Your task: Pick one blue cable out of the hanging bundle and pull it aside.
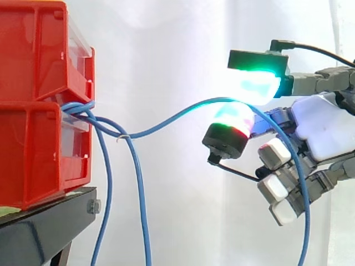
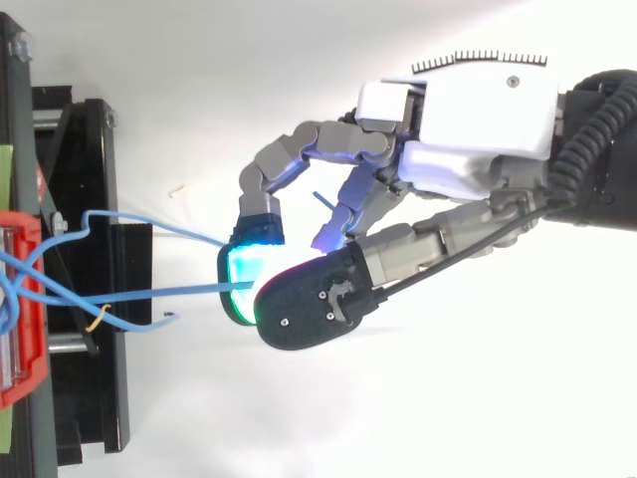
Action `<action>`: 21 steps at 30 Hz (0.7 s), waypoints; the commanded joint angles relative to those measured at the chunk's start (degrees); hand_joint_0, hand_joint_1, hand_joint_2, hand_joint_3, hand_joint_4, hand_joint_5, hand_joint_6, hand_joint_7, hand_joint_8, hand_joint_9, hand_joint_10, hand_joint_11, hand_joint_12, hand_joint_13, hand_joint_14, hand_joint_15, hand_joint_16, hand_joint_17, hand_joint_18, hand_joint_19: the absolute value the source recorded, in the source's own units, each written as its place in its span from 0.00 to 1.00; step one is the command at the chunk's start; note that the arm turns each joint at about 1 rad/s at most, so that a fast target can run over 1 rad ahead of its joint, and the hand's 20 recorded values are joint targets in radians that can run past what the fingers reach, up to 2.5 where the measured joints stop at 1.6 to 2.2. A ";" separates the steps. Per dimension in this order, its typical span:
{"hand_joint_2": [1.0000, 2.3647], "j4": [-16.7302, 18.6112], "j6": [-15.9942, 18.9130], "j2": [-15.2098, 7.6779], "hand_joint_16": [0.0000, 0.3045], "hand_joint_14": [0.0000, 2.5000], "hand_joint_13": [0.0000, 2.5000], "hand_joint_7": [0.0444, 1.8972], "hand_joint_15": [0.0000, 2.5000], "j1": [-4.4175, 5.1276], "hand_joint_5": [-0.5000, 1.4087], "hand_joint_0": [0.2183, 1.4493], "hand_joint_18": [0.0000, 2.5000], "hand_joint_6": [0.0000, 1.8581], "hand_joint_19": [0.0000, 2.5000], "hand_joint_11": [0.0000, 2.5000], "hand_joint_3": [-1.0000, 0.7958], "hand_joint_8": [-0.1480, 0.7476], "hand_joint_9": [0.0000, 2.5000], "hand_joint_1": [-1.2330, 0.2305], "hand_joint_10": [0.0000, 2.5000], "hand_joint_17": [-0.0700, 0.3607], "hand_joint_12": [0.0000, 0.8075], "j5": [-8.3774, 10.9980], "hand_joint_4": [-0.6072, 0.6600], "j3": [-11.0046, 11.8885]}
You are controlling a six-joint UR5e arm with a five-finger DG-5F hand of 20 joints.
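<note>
Pinching a thin blue cable between two thick fingertip pads that glow green and cyan, the robot's grey and white hand sits at the right of the scene. It is well apart from the stacked red plastic bins on the left. The cable leaves the gap between the bins, sags, rises to the pinch, then drops down past the palm on the right. The other fingers curl underneath, their pads white. Two more blue cables of the hanging bundle fall from the same gap, just right of the black metal stand. A white curtain hangs on the far side.
</note>
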 commanded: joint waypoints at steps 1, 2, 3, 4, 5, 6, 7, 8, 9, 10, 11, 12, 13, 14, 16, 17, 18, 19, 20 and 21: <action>0.01 0.00 0.00 0.01 0.20 0.01 0.36 0.56 0.18 0.00 0.25 0.29 0.31 0.47 0.13 0.18 0.56 0.48 0.47 0.30 0.01 0.49 0.45 0.00 0.30 0.00; 0.01 0.00 0.00 0.01 0.20 0.01 0.36 0.56 0.18 0.00 0.25 0.29 0.31 0.47 0.13 0.18 0.56 0.47 0.47 0.30 0.01 0.49 0.44 0.00 0.30 0.00; 0.01 0.00 0.00 0.01 0.20 0.01 0.36 0.56 0.18 0.00 0.25 0.29 0.31 0.47 0.13 0.17 0.56 0.48 0.47 0.30 0.01 0.49 0.44 0.00 0.30 0.00; 0.01 0.00 0.00 0.01 0.20 0.01 0.36 0.56 0.18 0.00 0.25 0.29 0.31 0.47 0.13 0.17 0.56 0.48 0.47 0.30 0.01 0.49 0.45 0.00 0.30 0.00; 0.01 0.00 0.00 0.01 0.20 0.01 0.36 0.56 0.18 0.00 0.25 0.29 0.31 0.47 0.13 0.17 0.56 0.48 0.47 0.30 0.01 0.49 0.45 0.00 0.30 -0.09; 0.02 0.00 0.00 0.01 0.20 0.01 0.36 0.56 0.18 0.00 0.25 0.29 0.31 0.47 0.13 0.17 0.56 0.48 0.47 0.30 0.01 0.49 0.45 0.00 0.30 -0.09; 0.02 0.00 0.00 -0.08 0.20 0.01 0.36 0.56 0.18 0.00 0.25 0.29 0.31 0.47 0.13 0.17 0.56 0.47 0.47 0.30 0.01 0.49 0.44 0.00 0.30 -0.09; 0.02 0.00 0.00 0.01 0.20 0.01 0.36 0.56 0.18 0.00 0.25 0.29 0.31 0.47 0.13 0.17 0.56 0.47 0.47 0.30 0.01 0.49 0.44 0.00 0.30 0.00; 0.02 0.00 0.00 0.01 0.20 0.01 0.36 0.56 0.18 0.00 0.25 0.29 0.31 0.47 0.13 0.18 0.55 0.48 0.47 0.30 0.01 0.49 0.45 0.00 0.30 -0.09; 0.02 0.00 0.00 0.01 0.20 0.01 0.36 0.56 0.18 0.00 0.25 0.29 0.31 0.47 0.13 0.17 0.56 0.48 0.47 0.30 0.01 0.49 0.45 0.00 0.30 -0.09; 0.02 0.00 0.00 0.01 0.20 0.01 0.36 0.56 0.18 0.00 0.25 0.29 0.31 0.47 0.13 0.17 0.56 0.48 0.47 0.30 0.01 0.49 0.45 0.00 0.30 -0.09; 0.02 0.00 0.00 0.01 0.20 0.01 0.36 0.56 0.18 0.00 0.25 0.29 0.31 0.47 0.13 0.17 0.55 0.48 0.47 0.30 0.01 0.49 0.44 0.00 0.30 -0.09; 0.02 0.00 0.00 0.01 0.20 0.01 0.36 0.56 0.18 0.00 0.25 0.29 0.31 0.47 0.13 0.17 0.56 0.48 0.47 0.30 0.01 0.49 0.44 0.00 0.30 0.00; 0.02 0.00 0.00 0.01 0.20 0.01 0.36 0.56 0.18 0.00 0.25 0.29 0.31 0.47 0.13 0.17 0.56 0.48 0.47 0.30 0.01 0.49 0.44 0.00 0.30 -0.09; 0.02 0.00 0.00 0.01 0.20 0.01 0.36 0.56 0.18 0.00 0.25 0.29 0.31 0.47 0.13 0.17 0.55 0.48 0.47 0.30 0.01 0.49 0.45 0.00 0.30 0.00; 0.02 0.00 0.00 0.01 0.20 0.01 0.36 0.55 0.18 0.00 0.25 0.29 0.31 0.47 0.13 0.17 0.56 0.48 0.47 0.30 0.01 0.49 0.45 0.00 0.30 -0.09; 0.02 0.00 0.00 0.01 0.20 0.01 0.36 0.55 0.18 0.00 0.25 0.29 0.31 0.47 0.13 0.17 0.55 0.47 0.47 0.30 0.01 0.49 0.45 0.00 0.30 0.00; 0.02 0.00 0.00 0.01 0.20 0.01 0.36 0.55 0.18 0.00 0.25 0.29 0.31 0.47 0.13 0.17 0.55 0.48 0.47 0.30 0.01 0.49 0.44 0.00 0.30 -0.09; 0.02 0.00 0.00 0.01 0.20 0.01 0.36 0.55 0.18 0.00 0.25 0.29 0.31 0.47 0.13 0.17 0.55 0.48 0.47 0.30 0.01 0.49 0.45 0.00 0.30 -0.09; 0.02 0.00 0.00 0.01 0.20 0.01 0.36 0.55 0.18 0.00 0.25 0.29 0.31 0.47 0.13 0.17 0.55 0.47 0.47 0.30 0.01 0.49 0.45 0.00 0.30 -0.09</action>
